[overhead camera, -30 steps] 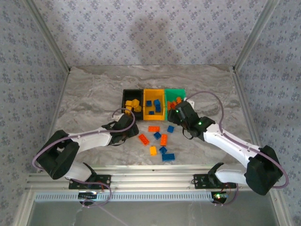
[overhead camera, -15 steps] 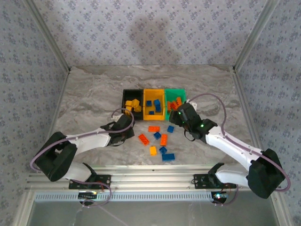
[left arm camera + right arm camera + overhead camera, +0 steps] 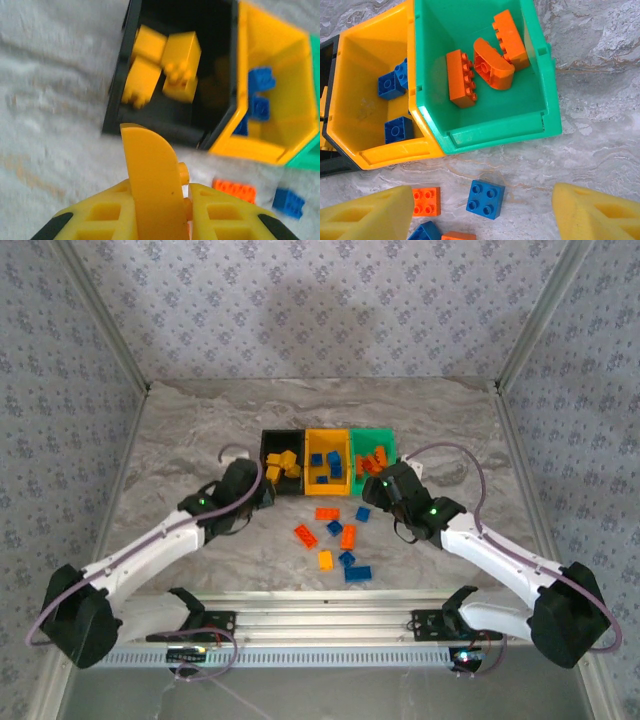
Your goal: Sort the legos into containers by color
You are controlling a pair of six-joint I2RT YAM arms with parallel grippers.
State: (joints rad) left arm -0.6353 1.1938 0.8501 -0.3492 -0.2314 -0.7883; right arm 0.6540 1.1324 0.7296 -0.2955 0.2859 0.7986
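My left gripper (image 3: 185,192) is shut on a curved yellow lego (image 3: 150,180), just short of the black container (image 3: 120,95), which holds yellow legos (image 3: 181,65). In the top view that gripper (image 3: 258,490) sits at the black container's (image 3: 264,455) near left corner. My right gripper (image 3: 485,210) is open above a blue square lego (image 3: 485,199) on the table, in front of the green container (image 3: 490,135) with orange legos (image 3: 492,62). The yellow-orange container (image 3: 365,100) holds blue legos (image 3: 398,131). Several loose orange and blue legos (image 3: 340,540) lie in front of the row.
The marble table (image 3: 190,440) is walled by patterned panels at the back and sides. An orange square lego (image 3: 426,201) lies beside my right gripper's left finger. A metal rail (image 3: 320,620) runs along the near edge by the arm bases.
My left gripper has shut on the yellow lego and moved up toward the black container. My right gripper has barely moved by the green container, still open.
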